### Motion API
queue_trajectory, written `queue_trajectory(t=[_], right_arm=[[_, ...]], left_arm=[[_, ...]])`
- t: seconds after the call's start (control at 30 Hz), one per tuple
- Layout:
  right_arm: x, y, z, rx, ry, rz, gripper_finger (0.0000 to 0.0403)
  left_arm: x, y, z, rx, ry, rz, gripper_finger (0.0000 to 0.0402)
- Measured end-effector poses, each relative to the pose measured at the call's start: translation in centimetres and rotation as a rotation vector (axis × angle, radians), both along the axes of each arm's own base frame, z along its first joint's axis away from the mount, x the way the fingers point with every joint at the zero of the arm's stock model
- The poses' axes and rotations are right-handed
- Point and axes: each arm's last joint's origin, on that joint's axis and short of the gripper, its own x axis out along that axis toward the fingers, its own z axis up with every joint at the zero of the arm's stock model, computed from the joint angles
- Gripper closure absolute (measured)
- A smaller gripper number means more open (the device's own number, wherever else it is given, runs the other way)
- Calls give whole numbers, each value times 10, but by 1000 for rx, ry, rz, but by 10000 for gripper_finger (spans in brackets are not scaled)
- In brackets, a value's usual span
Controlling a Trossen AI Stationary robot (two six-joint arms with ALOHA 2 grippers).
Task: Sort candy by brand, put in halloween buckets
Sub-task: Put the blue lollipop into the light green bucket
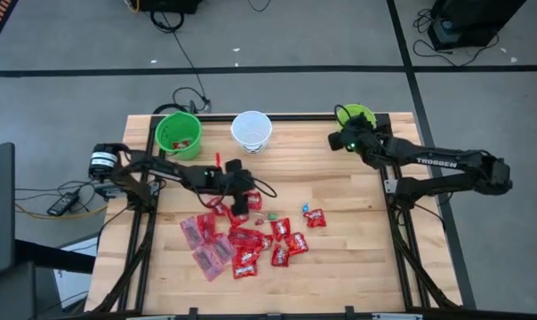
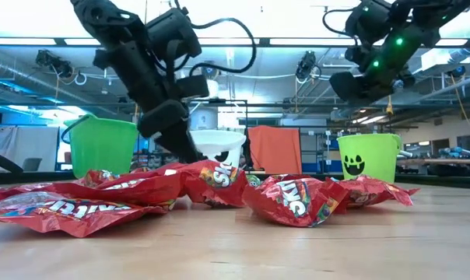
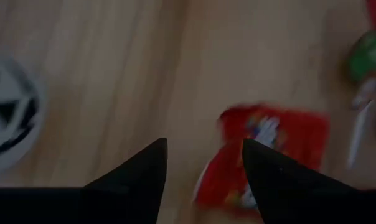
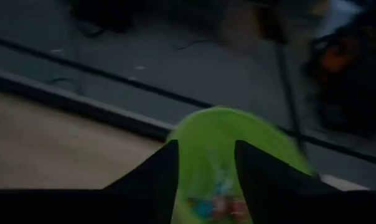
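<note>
A pile of candy [image 1: 242,242], shiny red packets and flat pinkish ones, lies on the wooden table's middle; the low view shows the red packets [image 2: 289,198] up close. My left gripper [image 1: 240,211] hangs open over the pile's far edge, with a red packet [image 3: 269,134] just beyond its fingertips [image 3: 204,149]. My right gripper [image 1: 347,140] stands open over the green bucket with the dark face [image 2: 369,158] at the far right corner. Small coloured candy [image 4: 218,205] shows inside that bucket [image 4: 225,143]. A white bucket [image 1: 252,131] and a second green bucket [image 1: 179,133] stand along the far edge.
Tiny loose pieces [image 1: 305,209] and a single red packet [image 1: 315,218] lie to the right of the pile. A green sweet on a stick [image 3: 367,59] lies near the left gripper. Bare wood stretches along the near edge and the right side [image 1: 357,258].
</note>
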Motion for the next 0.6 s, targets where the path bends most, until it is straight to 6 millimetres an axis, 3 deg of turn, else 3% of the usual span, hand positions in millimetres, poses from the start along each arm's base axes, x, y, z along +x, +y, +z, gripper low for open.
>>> queue_trajectory(t=[0.33,0.6], right_arm=[[17,20,4,51,-108,204,198],[23,28,7,38,-150,263,203]], left_arm=[[-47,2,27,17,152,173,188],[-76,16,5,4,148,224,188]])
